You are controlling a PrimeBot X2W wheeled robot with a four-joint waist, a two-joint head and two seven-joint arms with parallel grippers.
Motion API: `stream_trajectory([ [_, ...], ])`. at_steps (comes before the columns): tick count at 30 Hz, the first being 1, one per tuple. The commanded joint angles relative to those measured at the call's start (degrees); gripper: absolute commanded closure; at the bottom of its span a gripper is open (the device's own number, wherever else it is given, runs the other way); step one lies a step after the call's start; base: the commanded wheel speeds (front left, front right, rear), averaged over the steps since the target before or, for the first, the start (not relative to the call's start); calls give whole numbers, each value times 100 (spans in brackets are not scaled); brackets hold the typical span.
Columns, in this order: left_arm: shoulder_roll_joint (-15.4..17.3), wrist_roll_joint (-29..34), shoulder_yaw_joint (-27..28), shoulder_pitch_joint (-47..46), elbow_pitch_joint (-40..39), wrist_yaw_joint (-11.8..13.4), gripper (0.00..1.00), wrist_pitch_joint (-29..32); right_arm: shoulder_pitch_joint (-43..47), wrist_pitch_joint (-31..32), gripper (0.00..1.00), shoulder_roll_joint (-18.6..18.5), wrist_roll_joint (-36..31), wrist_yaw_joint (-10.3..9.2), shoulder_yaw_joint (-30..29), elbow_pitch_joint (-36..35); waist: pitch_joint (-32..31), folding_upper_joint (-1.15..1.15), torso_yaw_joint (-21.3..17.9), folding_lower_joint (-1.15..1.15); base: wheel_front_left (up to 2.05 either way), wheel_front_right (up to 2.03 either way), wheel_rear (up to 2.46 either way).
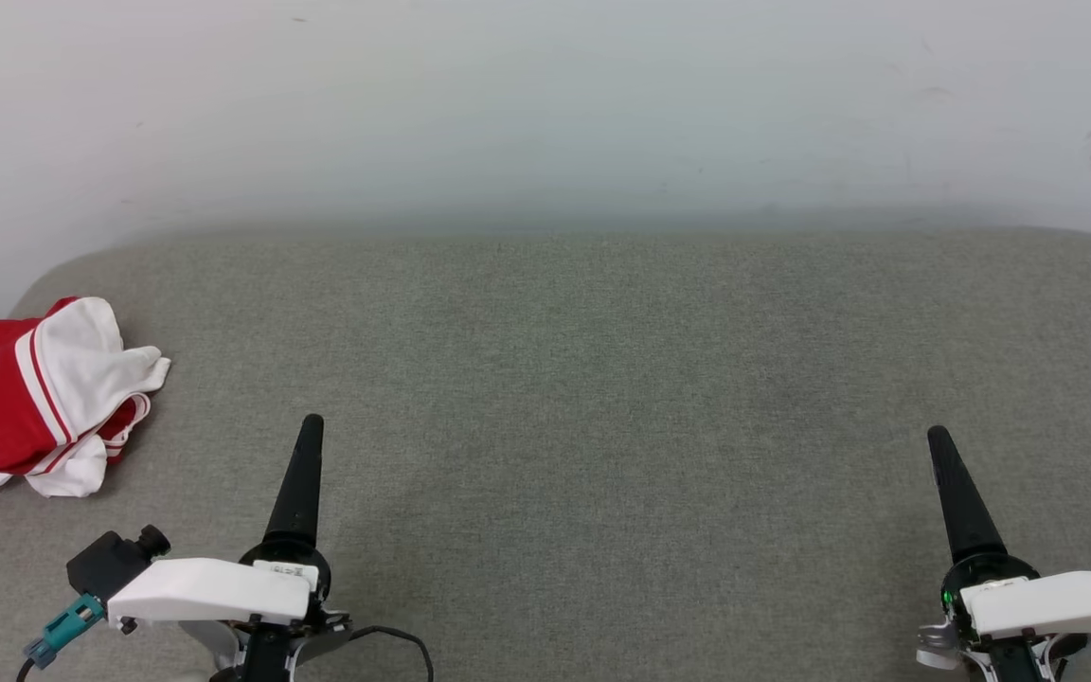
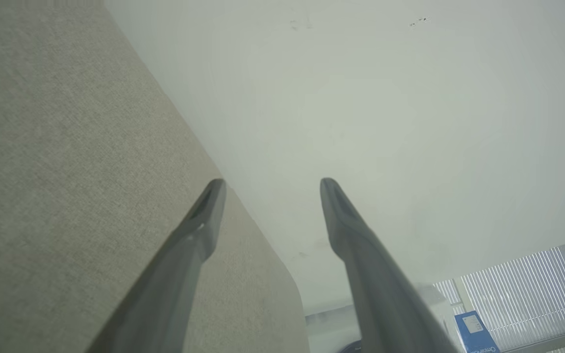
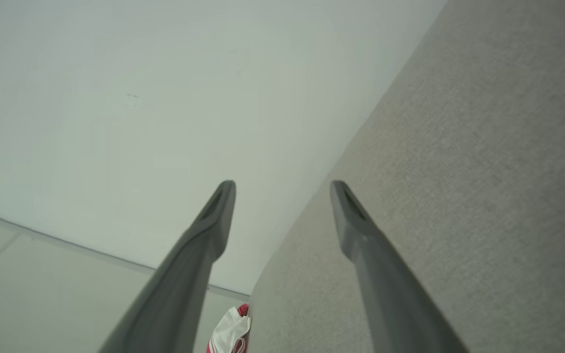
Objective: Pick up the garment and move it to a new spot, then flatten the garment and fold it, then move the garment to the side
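The garment [image 1: 34, 398] lies bunched left of our left jaws, the nearer pair; both pairs gape wide, empty.

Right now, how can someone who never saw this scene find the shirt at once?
Look at the wide grey cloth-covered surface in front of the white wall. At its left edge lies the shirt, a crumpled heap. It is the one red and white thing there, with striped trim.
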Motion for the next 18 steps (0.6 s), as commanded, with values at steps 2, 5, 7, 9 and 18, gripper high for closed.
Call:
stream_trajectory([
  [2, 10, 387, -50, -16, -142, -2, 0, -86, -36, -55, 0, -34, -457, 1, -29, -174, -6, 0, -7, -1, 0, 0, 0],
  [5, 10, 771, -70, 25, -171, -2, 0, -147, -11, -54, 0, -10, -916, 1, -90, -244, -11, 0, -14, -1, 0, 0, 0],
  [7, 11, 1055, -91, 37, -184, -2, 0, -188, 1, -48, 0, 7, -1217, 1, -113, -298, -14, 0, -18, -1, 0, 0, 0],
  [9, 11, 1304, -102, 51, -192, -2, 0, -230, 18, -38, 0, 22, -1501, 1, -122, -350, -17, 0, -22, -1, 0, 0, 0],
  [18, 12, 2399, -149, 108, -304, -2, 0, -397, 100, -3, 0, 51, -2695, 1, -96, -578, -22, 0, -32, -1, 0, 0, 0],
])
